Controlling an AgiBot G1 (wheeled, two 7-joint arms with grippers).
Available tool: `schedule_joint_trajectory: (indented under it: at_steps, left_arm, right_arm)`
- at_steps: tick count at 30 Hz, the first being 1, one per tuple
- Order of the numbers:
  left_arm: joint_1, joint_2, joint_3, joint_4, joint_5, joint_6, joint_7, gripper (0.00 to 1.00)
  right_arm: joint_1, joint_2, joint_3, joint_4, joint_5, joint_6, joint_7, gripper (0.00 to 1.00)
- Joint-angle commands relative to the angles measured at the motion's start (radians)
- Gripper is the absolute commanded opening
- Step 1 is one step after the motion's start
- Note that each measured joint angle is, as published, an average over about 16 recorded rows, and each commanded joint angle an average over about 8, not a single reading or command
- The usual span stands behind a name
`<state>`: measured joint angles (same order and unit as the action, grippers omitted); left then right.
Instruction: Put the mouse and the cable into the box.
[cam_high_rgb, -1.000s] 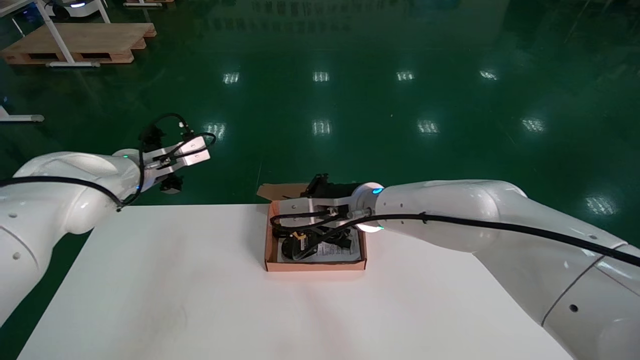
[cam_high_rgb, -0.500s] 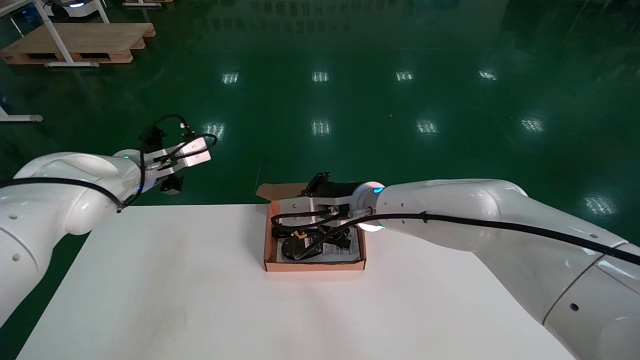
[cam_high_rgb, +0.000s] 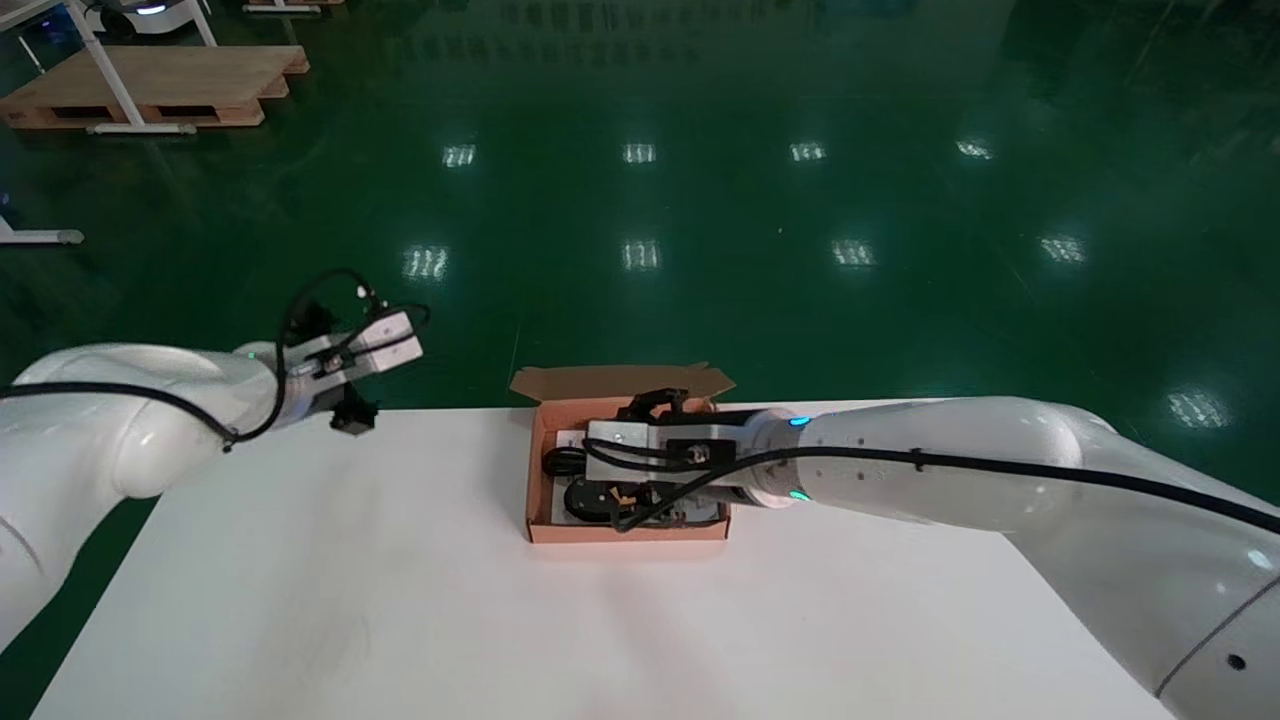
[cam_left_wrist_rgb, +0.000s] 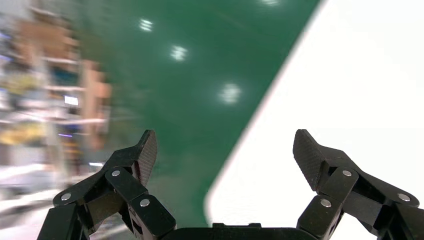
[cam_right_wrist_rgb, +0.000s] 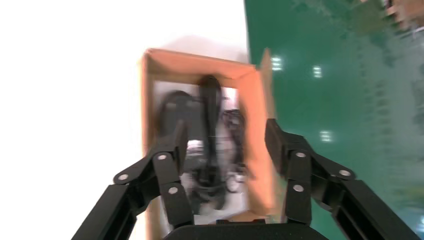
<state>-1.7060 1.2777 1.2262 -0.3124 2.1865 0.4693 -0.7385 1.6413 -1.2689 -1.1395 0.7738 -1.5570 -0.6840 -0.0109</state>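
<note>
The box (cam_high_rgb: 541, 470) is plain brown cardboard, matt. Inside it the mouse (cam_high_rgb: 588, 500) looks like smooth dark plastic, and the cable (cam_right_wrist_rgb: 235, 120) looks black-sheathed. The surface (cam_high_rgb: 400, 600) is white, smooth and matt. The floor (cam_high_rgb: 700, 200) is green and highly glossy. The left claw (cam_left_wrist_rgb: 225, 150) and right claw (cam_right_wrist_rgb: 225, 132) are matt black with metal rivets; the left's pads (cam_left_wrist_rgb: 148, 152) are finely knurled. The right arm (cam_high_rgb: 930, 460) has a smooth white shell. The pallet (cam_high_rgb: 150, 95) is bare wood.

A white table (cam_high_rgb: 350, 600) stands on a glossy green floor (cam_high_rgb: 700, 200), with a wooden pallet (cam_high_rgb: 150, 85) far off.
</note>
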Motion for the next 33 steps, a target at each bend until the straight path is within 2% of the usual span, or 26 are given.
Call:
schedule_joint_trajectory:
  at_steps: [1,33]
  left_arm:
    - [0.021,-0.02,-0.031,-0.029,-0.047,0.033,0.017,1.0]
    - [0.393,-0.414,-0.589,-0.603,-0.905,0.638,0.342,1.0]
  right_arm:
    - [-0.022,0.025,0.033,0.02,0.032,-0.031,0.008,1.0]
    - [-0.373,0.433,0.567,0.336,0.545,-0.535,0.131,1.0]
